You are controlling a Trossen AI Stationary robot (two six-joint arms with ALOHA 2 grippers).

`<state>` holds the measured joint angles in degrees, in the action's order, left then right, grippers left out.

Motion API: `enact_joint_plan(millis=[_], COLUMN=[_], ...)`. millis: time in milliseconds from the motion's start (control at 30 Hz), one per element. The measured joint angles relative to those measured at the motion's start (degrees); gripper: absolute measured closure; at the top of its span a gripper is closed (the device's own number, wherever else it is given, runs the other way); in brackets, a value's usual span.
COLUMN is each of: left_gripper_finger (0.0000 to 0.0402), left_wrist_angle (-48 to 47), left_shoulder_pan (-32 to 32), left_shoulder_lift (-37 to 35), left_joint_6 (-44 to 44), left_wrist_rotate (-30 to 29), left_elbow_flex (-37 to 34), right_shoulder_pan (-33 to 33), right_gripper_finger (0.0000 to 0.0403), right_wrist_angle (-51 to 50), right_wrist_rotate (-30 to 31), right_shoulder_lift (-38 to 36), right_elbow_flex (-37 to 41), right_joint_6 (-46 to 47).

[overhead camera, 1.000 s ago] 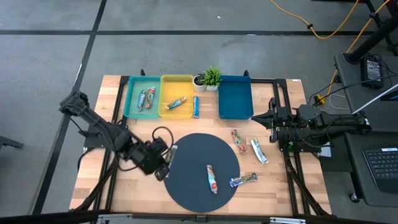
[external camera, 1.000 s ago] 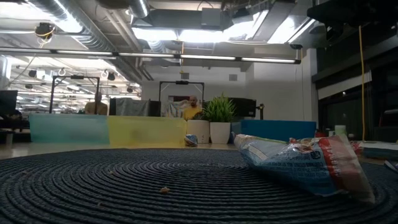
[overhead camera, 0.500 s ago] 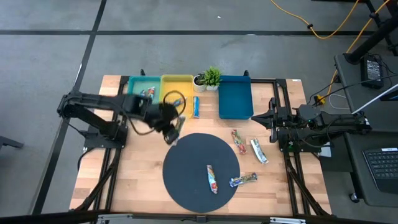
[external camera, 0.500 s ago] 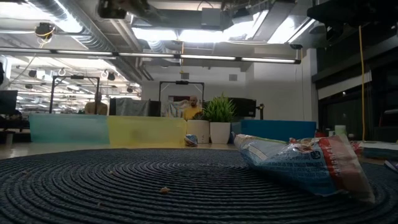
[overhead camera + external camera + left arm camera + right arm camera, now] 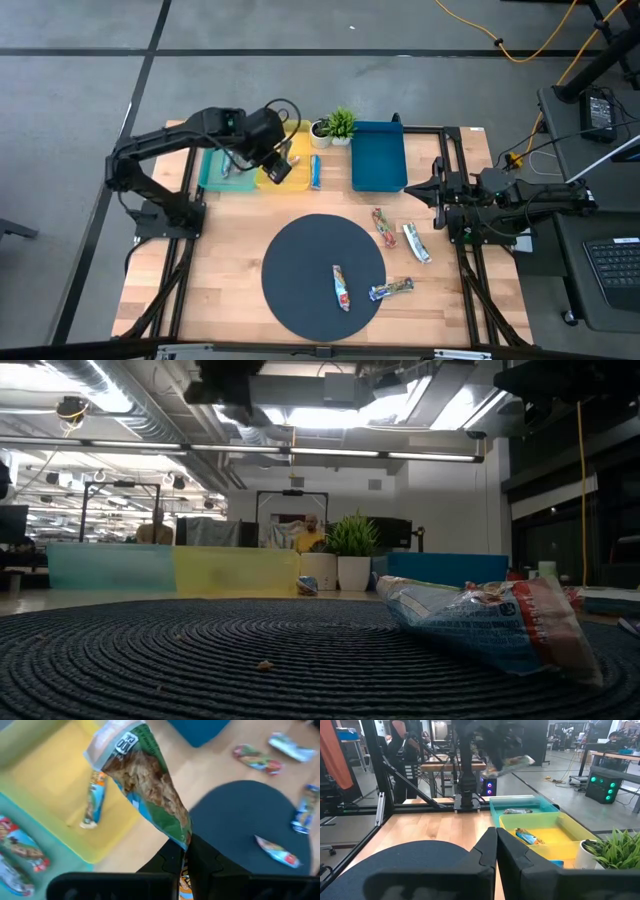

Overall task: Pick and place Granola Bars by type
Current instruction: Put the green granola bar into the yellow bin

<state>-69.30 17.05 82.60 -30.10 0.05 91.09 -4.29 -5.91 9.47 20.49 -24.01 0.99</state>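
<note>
Above the yellow bin (image 5: 283,133) at twelve o'clock, the left gripper (image 5: 184,854) pinches a green-wrapped granola bar (image 5: 142,780) by its lower end, fingers narrowed onto the wrapper. One bar (image 5: 94,801) lies inside that bin, two bars (image 5: 20,854) in the teal bin (image 5: 213,160). At three o'clock the right gripper (image 5: 496,836) waits, fingers together.

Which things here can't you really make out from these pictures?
- The teal tray: in the high view the left arm covers much of it, so its bars can't be counted there.
- The printing on the green-wrapped bar in the left claw: too blurred in the left wrist view to read.
- The wrapped bar in the low view: its far end is cut off behind its own bulk.
- The right claw: parked at the table's right side.
</note>
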Motion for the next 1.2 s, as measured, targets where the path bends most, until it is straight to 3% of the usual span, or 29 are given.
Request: enact_joint_plan(millis=[367,633,967,1200], left_gripper_finger=[0.0393,0.0394,0.0393,0.0393], left_wrist_angle=[2.9,9.5,9.5,9.9], left_shoulder_pan=[14.8,26.9,29.1,29.1], left_shoulder_lift=[10.2,18.1,21.9,28.8], left_joint_6=[18.0,28.9,37.5,39.3], left_wrist_rotate=[-0.4,5.8,6.1,6.7], left_elbow_flex=[0.0,0.0,-0.1,-0.1], right_shoulder_pan=[0.0,0.0,0.0,0.0], right_gripper_finger=[0.039,0.039,0.039,0.039], right_wrist_angle=[0.0,0.0,0.0,0.0], right_wrist_rotate=[0.0,0.0,0.0,0.0], right_shoulder_lift=[0.0,0.0,0.0,0.0], right_elbow_flex=[0.0,0.0,0.0,0.0], right_joint_6=[0.0,0.0,0.0,0.0])
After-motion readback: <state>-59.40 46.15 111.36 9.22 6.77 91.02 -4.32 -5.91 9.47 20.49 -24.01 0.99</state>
